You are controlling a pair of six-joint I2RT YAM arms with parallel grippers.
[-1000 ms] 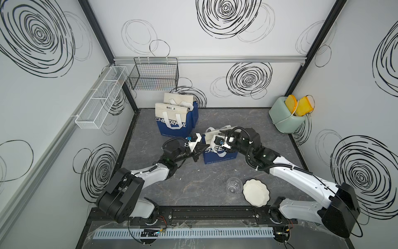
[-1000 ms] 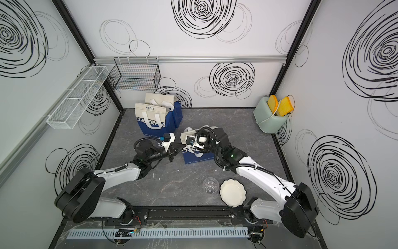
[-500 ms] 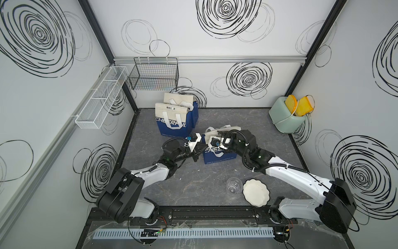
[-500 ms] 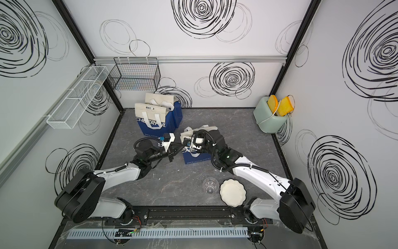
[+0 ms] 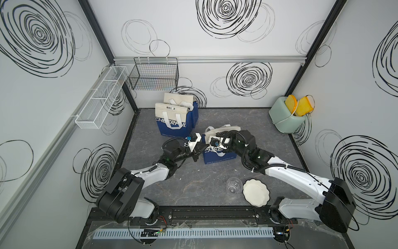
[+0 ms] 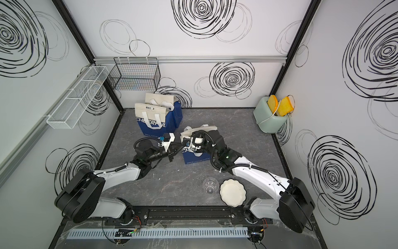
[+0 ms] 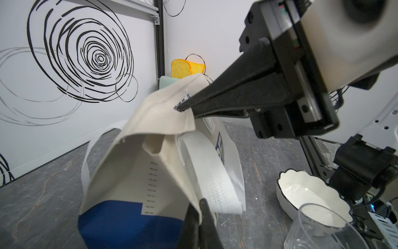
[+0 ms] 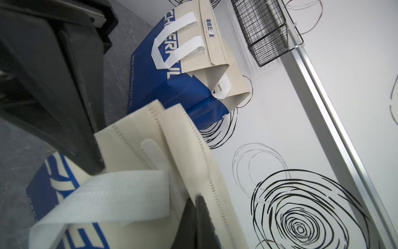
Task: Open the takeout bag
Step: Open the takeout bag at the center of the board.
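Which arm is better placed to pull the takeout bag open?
Probably the right: the right gripper is shut on the takeout bag at its folded top rim; the left gripper pinches a lower side edge.

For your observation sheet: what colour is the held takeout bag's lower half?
Blue; the takeout bag shows best in the left wrist view.

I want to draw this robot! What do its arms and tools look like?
The left arm and right arm have smooth white shells with chunky black joints. Ribbed black cables loop along the wrists. The left tool and right tool are black, each with two long fingers tapering to thin tips.
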